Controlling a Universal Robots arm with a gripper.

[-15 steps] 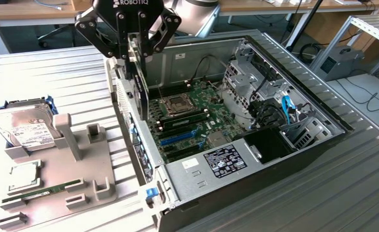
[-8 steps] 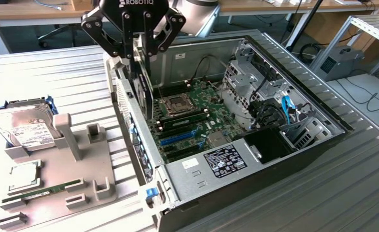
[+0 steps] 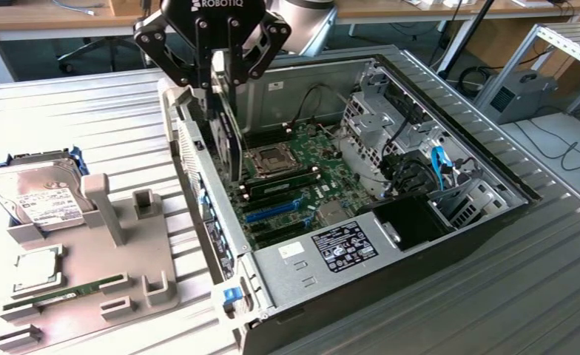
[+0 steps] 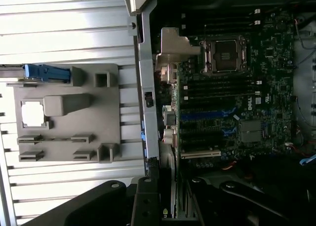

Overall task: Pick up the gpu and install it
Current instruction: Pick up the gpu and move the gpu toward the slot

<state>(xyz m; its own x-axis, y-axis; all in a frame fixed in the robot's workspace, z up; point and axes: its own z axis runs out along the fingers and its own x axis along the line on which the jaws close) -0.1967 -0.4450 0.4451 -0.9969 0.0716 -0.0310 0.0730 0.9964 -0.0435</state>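
Observation:
My gripper point(image 3: 223, 78) hangs over the open computer case point(image 3: 369, 259), shut on the gpu point(image 3: 228, 140). The gpu is a slim dark card held upright and seen edge-on, its lower end just above the green motherboard point(image 3: 305, 174) near the case's rear wall. The CPU socket point(image 3: 268, 159) lies beside it and the blue expansion slots point(image 3: 270, 209) sit a little nearer the camera. In the wrist view the gpu's edge point(image 4: 167, 186) runs between my black fingers point(image 4: 148, 206), over the case's rear wall, with the motherboard point(image 4: 232, 88) and blue slots point(image 4: 202, 116) below.
A grey parts holder point(image 3: 92, 251) lies on the slatted metal table at the exterior view's left, carrying a silver hard drive point(image 3: 33, 196), a CPU chip point(image 3: 38, 266) and a green memory stick point(image 3: 68, 288). Drive cages and cables point(image 3: 408, 155) crowd the case's far side.

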